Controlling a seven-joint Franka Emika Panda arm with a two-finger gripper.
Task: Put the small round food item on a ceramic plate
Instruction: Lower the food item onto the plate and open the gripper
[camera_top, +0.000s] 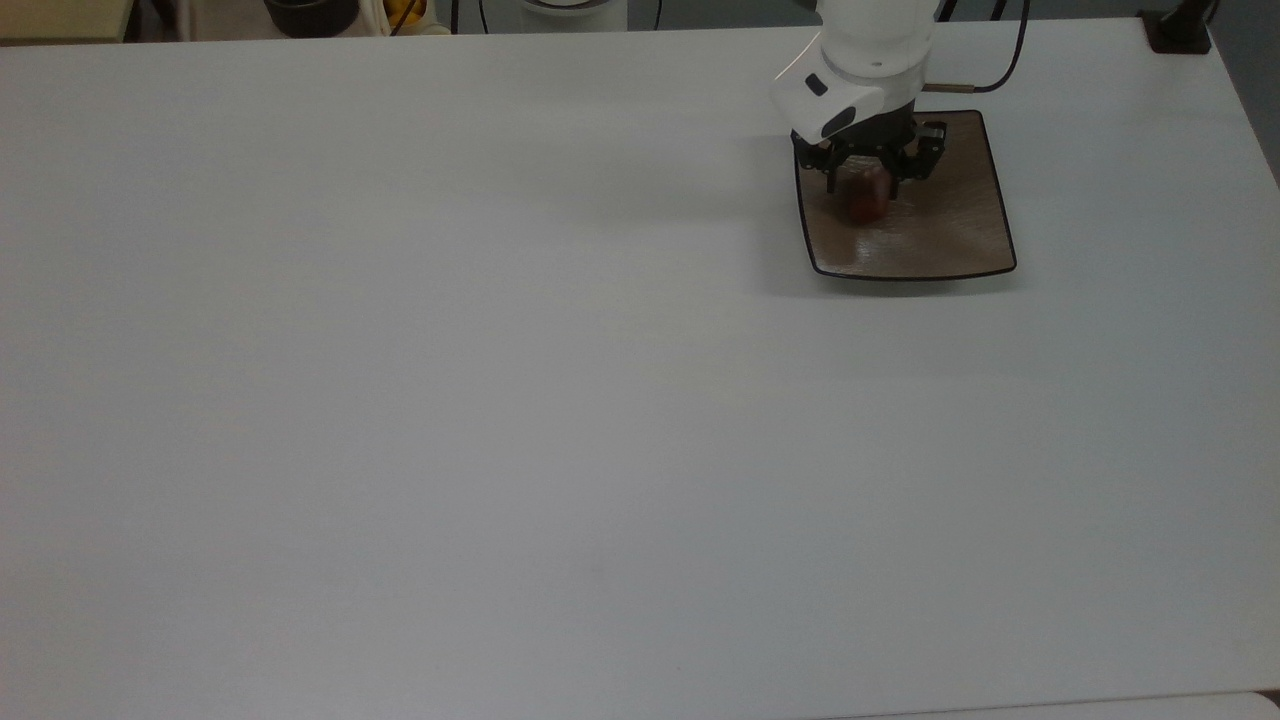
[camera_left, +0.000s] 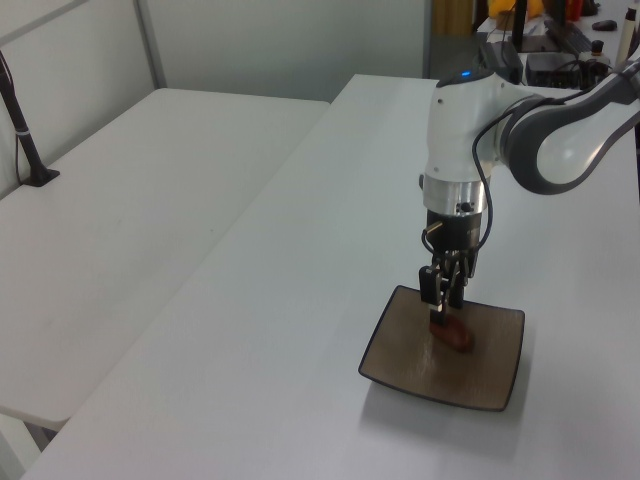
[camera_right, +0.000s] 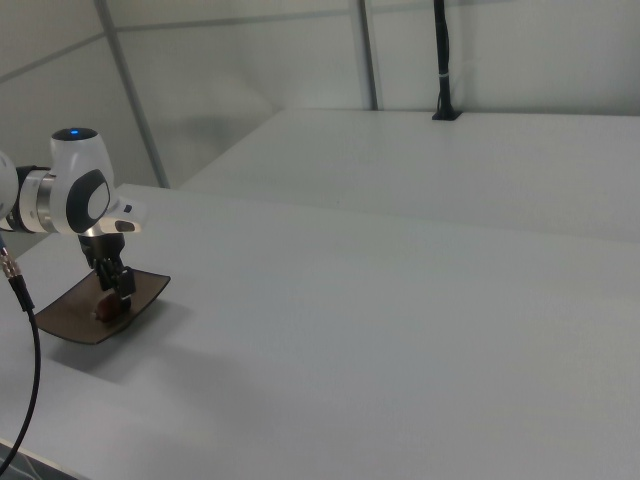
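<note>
One end effector (camera_left: 444, 303) releases the small round food item (camera_left: 453, 334) onto the ceramic plate (camera_left: 495, 367), at the top view's upper right. The end effector should finish opening, then lift straight up off the white worktop (camera_top: 500, 400).

**Surfaces and finishes**

Bench (camera_top: 500, 400): white, smooth, matt, with soft diffuse shading. Ceramic plate (camera_top: 960, 235): brown-tan glaze, shiny, faintly streaked highlights near the top view's lower edge; thin dark rim. Small round food item (camera_top: 866, 203): reddish-brown, glossy, smooth-looking skin. Arm (camera_left: 460, 130): white casing, smooth and hard like plastic, slight sheen; a bright metallic band at the wrist. End effector (camera_left: 441, 305): black, matt, hard parts. Cable (camera_right: 25, 330): black, smooth sheath.
</note>
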